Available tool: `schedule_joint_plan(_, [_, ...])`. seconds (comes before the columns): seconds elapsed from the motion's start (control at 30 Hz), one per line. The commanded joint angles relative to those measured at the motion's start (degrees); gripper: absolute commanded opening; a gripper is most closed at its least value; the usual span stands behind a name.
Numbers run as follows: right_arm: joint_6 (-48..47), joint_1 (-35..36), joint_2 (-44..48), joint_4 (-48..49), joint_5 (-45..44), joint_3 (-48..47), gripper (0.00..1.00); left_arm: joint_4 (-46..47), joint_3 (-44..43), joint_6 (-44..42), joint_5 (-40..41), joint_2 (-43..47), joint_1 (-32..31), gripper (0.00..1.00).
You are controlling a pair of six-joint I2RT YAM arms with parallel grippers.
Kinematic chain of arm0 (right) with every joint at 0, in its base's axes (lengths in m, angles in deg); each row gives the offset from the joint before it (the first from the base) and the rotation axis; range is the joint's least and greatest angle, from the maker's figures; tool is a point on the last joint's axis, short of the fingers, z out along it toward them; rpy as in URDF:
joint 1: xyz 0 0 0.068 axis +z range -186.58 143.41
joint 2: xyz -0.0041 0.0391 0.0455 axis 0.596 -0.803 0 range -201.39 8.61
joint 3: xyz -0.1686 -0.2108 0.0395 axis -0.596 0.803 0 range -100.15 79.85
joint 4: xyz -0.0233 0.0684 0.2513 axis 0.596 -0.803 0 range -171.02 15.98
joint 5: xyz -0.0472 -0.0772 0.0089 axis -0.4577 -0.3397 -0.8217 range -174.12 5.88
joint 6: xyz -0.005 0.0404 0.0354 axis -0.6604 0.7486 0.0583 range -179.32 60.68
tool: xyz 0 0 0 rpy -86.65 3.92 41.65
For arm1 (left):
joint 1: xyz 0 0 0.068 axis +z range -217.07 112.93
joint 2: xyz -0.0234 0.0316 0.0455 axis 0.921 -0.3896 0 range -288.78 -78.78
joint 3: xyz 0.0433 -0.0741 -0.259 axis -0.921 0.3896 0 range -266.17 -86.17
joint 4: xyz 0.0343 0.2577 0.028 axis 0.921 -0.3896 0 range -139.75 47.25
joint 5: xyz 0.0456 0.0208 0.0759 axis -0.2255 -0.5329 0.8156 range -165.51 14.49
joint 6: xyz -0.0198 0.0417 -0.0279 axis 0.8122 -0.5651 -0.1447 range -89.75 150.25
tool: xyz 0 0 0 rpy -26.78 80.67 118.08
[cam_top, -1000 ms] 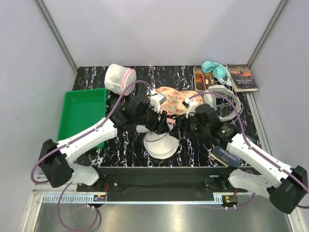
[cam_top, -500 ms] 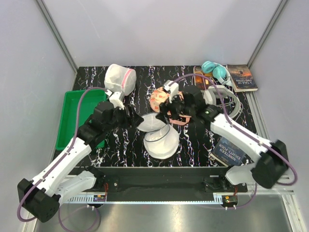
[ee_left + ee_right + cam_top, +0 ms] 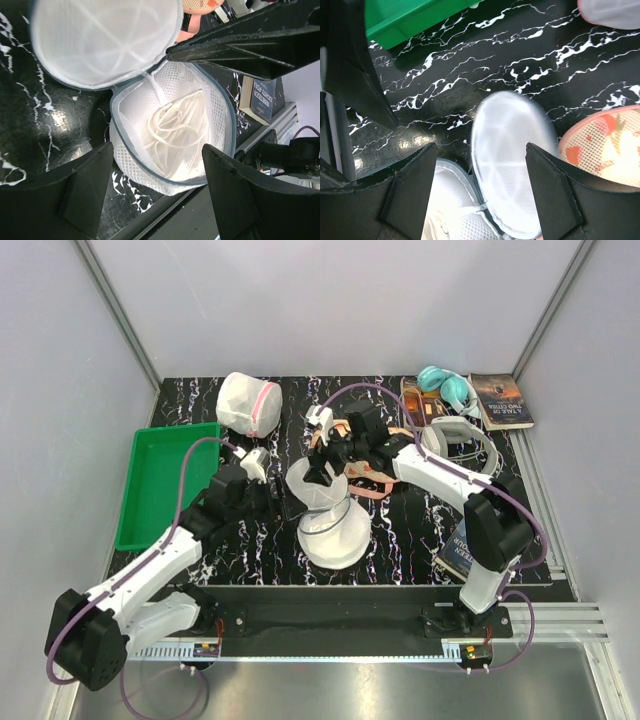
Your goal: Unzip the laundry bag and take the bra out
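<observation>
The laundry bag point(image 3: 335, 540) lies unzipped at the table's middle, its round mesh lid point(image 3: 316, 488) flipped up toward the far side. In the left wrist view the lid point(image 3: 100, 40) is folded back and the bra point(image 3: 175, 130), white fabric with thin straps, lies in the bag's lower half point(image 3: 130, 170). My left gripper point(image 3: 157, 195) is open and empty, fingers wide apart above the bag's near rim; from above it point(image 3: 283, 508) sits left of the bag. My right gripper point(image 3: 482, 195) is open above the lid point(image 3: 510, 160), holding nothing; from above it point(image 3: 322, 462) is just beyond the lid.
A green tray point(image 3: 165, 485) lies at the left. A white mesh pouch with pink trim point(image 3: 247, 403) stands at the back left. The pink-orange floral item point(image 3: 605, 150) lies just right of the lid. Headphones point(image 3: 445, 388) and books point(image 3: 503, 400) point(image 3: 470, 558) are on the right.
The bag's lid has swung open and now stands up. The left gripper drew back to the left of the bag. The right gripper swung left and farther over the lid.
</observation>
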Motion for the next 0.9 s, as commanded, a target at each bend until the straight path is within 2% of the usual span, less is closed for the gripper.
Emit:
schedule_joint_plan(0.0, [-0.8, -1.0, -2.0, 2.1, 6.0, -3.4, 0.79, 8.7, 2.5, 2.6, -4.5, -2.8, 0.2, 0.76])
schedule_joint_plan(0.2, [0.1, -2.4, -4.5, 2.2, 4.3, -3.8, 0.78, 11.2, 4.5, 3.1, -4.9, -5.8, 0.2, 0.76])
schedule_joint_plan(0.5, [7.3, -2.5, -0.8, 2.4, -1.2, 1.6, 0.79, 25.1, 8.4, 9.2, -11.8, -13.4, 0.1, 0.73])
schedule_joint_plan(0.6, [10.5, -2.5, 1.5, 2.6, -0.3, 5.2, 0.79, 29.5, 9.2, 10.5, -14.1, -15.7, 0.1, 0.59])
schedule_joint_plan(0.63, [12.2, -2.5, 2.2, 2.6, 0.1, 6.1, 0.78, 30.2, 9.2, 10.9, -14.6, -16.1, 0.1, 0.41])
schedule_joint_plan(0.73, [15.3, -2.5, 5.7, 2.4, 0.3, 10.0, 0.78, 32.9, 9.6, 11.7, -14.9, -17.2, 0.1, 0.16])
schedule_joint_plan(0.77, [16.7, -2.5, 7.7, 2.4, 1.4, 11.9, 0.78, 33.3, 9.5, 11.7, -14.8, -17.7, 0.1, 0.04])
schedule_joint_plan(0.8, [17.6, -2.5, 8.7, 2.4, 2.0, 12.9, 0.77, 33.8, 9.0, 11.6, -14.7, -17.9, 0.1, 0.0])
schedule_joint_plan(0.87, [19.7, -2.5, 11.0, 1.9, 4.1, 15.3, 0.76, 36.1, 8.6, 11.4, -14.3, -19.0, 0.1, 0.0])
